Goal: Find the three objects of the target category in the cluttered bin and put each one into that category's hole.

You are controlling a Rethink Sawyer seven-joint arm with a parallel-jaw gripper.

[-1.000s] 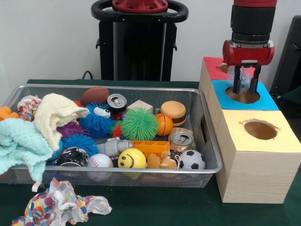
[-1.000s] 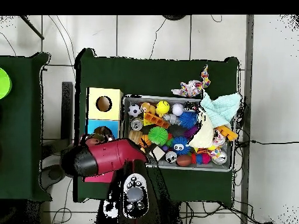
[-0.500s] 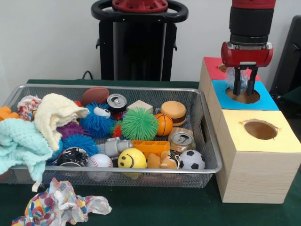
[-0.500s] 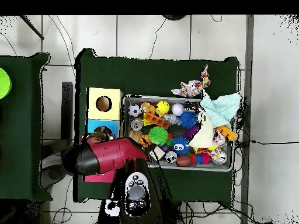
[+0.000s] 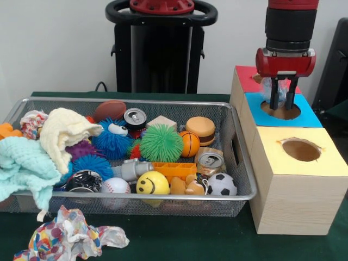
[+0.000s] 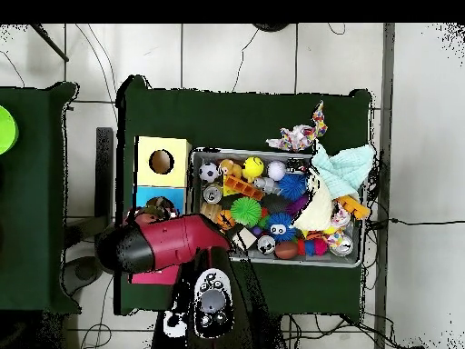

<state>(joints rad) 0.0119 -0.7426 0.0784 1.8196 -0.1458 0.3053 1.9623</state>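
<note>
My gripper point(image 5: 281, 104) hangs over the round hole point(image 5: 280, 111) in the blue-topped box point(image 5: 307, 117), fingertips just above the opening. It is shut on a clear crumpled piece of plastic point(image 5: 278, 90) that shows between the fingers. In the overhead view the red arm point(image 6: 159, 245) covers the gripper and part of the blue box point(image 6: 145, 194). The wire bin point(image 5: 163, 101) to the left holds two cans point(image 5: 135, 117) point(image 5: 210, 161), a soccer ball point(image 5: 222, 185), a yellow smiley ball point(image 5: 153, 183), a green spiky ball point(image 5: 161, 143) and several other toys.
A yellow-topped box with its own hole point(image 5: 300, 149) stands in front of the blue one, and a red-topped box point(image 5: 246, 79) behind it. Mint and cream cloths point(image 5: 24, 166) pile up at the bin's left end. Crumpled colourful paper point(image 5: 70, 236) lies on the green table.
The gripper shifted slightly left over the blue hole, still holding the plastic. It has stayed put over the last half second.
</note>
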